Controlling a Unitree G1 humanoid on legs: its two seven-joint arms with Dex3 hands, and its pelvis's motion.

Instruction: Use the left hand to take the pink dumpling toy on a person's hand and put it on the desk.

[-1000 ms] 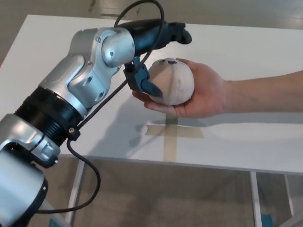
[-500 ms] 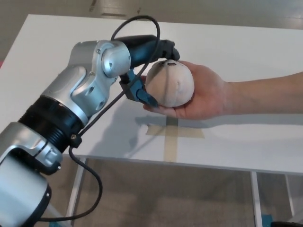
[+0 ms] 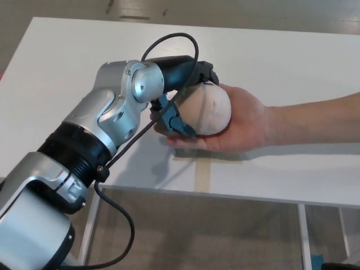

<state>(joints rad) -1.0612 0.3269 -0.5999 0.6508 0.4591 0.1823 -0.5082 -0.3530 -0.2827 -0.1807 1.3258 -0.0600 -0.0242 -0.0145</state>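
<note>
since a moment ago my left hand (image 3: 183,93) closes in, fingers clamped around the pink dumpling toy (image 3: 207,110) on the person's hand (image 3: 239,125) above the bench (image 3: 67,62)

This looks like a lab or test room, not a home. A plain white desk (image 3: 292,62) on thin metal legs (image 3: 90,225) stands on a bare grey floor (image 3: 225,11). Two strips of tape (image 3: 203,169) make a cross on the desk, like a mark for where things go. A shiny silver robot arm (image 3: 107,121) with a loose black cable (image 3: 169,42) reaches over the desk. Nothing soft or homey shows.
</note>
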